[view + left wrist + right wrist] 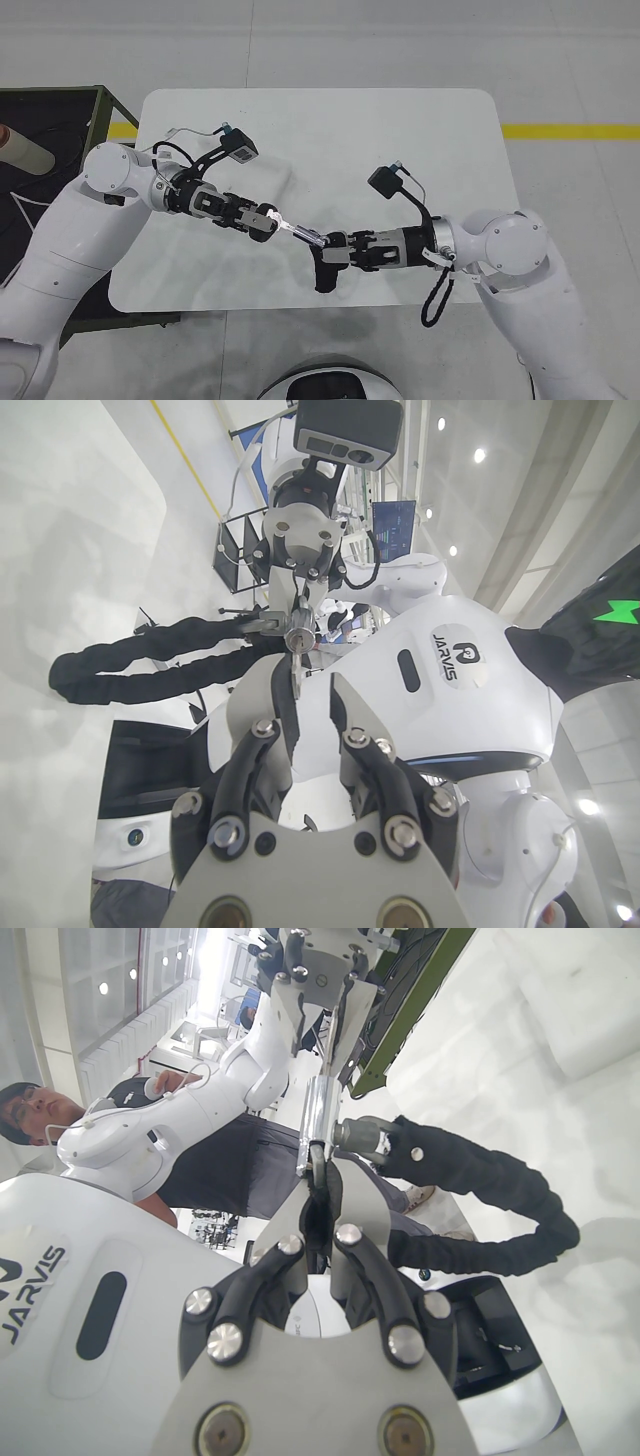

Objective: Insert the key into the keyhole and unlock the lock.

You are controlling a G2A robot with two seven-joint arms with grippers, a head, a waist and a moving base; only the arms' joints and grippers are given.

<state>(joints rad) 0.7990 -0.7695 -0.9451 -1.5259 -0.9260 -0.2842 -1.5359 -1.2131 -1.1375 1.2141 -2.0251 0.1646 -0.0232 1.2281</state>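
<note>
- Left gripper [311, 680]: fingers apart, not clamped. The key [296, 672] lies right beside one finger pad; contact cannot be told. Key blade sits in the keyhole.
- Right gripper [320, 1180]: closed on the lock [320, 1113].
- Top view: lock over the table [400, 130], near its 6 o'clock edge. Left gripper at the lock's 10 o'clock, right gripper at its 4 o'clock.
- Black sleeved cable [475, 1208] loops out from the lock toward 6 o'clock.

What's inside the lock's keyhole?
The key sticks into the keyhole of the lock. Its tip is hidden inside, so how deep it goes cannot be seen.
</note>
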